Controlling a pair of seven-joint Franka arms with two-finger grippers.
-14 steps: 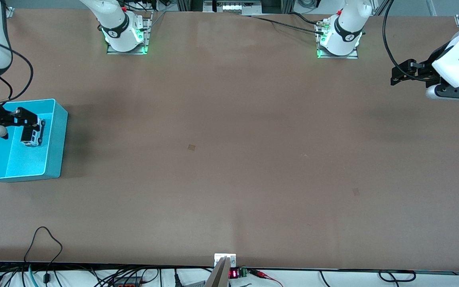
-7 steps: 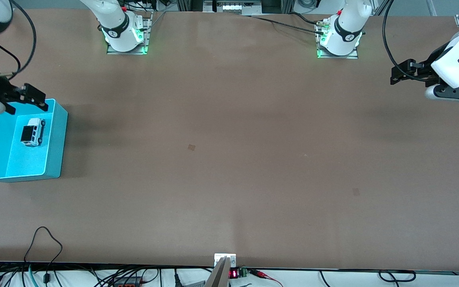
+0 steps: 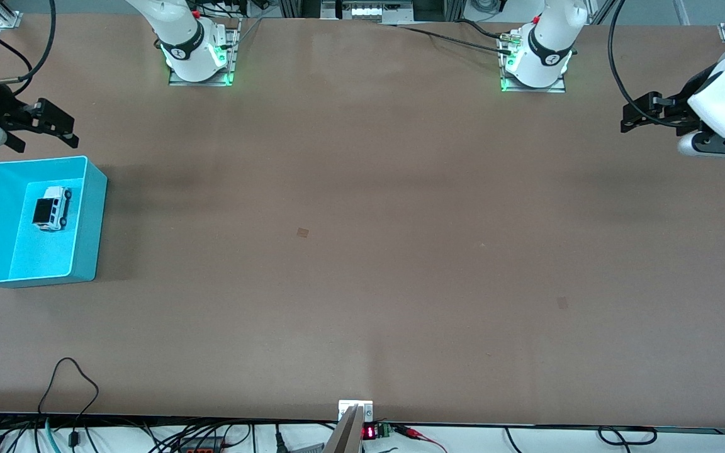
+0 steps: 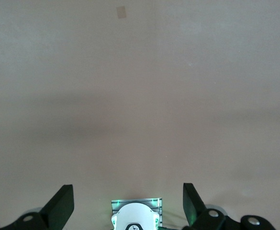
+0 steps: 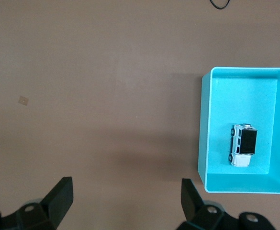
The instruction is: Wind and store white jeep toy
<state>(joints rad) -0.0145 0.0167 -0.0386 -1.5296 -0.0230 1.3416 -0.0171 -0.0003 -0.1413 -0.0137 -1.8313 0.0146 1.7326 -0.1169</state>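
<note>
The wide brown counter (image 3: 362, 251) carries a turquoise rectangular plastic bin (image 3: 89, 214) at the right arm's end. Inside the bin, on its floor in the part farther from the front camera, sits the small boxy white jeep toy (image 3: 51, 208) with a black roof panel, upright on its dark wheels. The right gripper (image 3: 41, 129) hangs in the air over bare counter just past the bin's rim toward the robots' bases, fingers spread wide and holding nothing, clear of the jeep. The left gripper (image 3: 634, 116) waits over the left arm's end of the counter, fingers likewise spread and empty.
</note>
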